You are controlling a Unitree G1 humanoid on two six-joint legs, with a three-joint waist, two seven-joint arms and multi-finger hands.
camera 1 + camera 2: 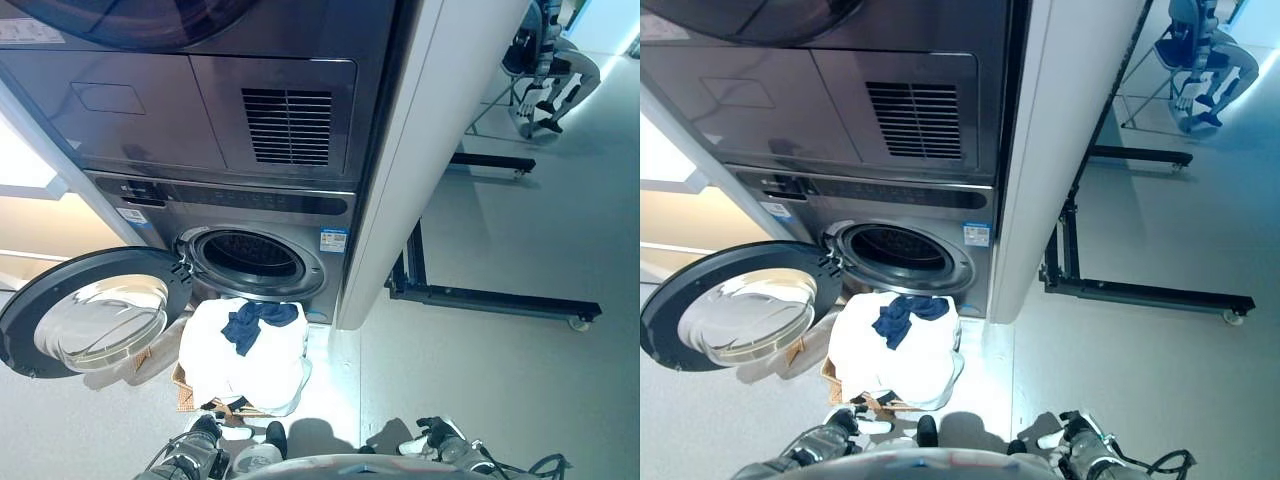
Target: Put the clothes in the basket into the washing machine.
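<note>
A brown woven basket [184, 391] stands on the floor right in front of the washing machine [330, 205]. It is heaped with white cloth [252, 362], and a dark blue garment [256, 321] lies on top. The machine's round door [88, 315] is swung wide open to the left, showing the dark drum opening [254, 258]. My left hand [206, 436] shows low at the bottom edge, just below the basket. My right hand [441, 439] is at the bottom right, away from the basket. Both hands appear too small to read their fingers.
A second grey appliance [200, 90] is stacked above the washer. A white panel [440, 130] rises at the washer's right side. Behind it a black wheeled frame [490, 298] lies on the floor. A folding chair with a grey figure [545, 60] is at the far right.
</note>
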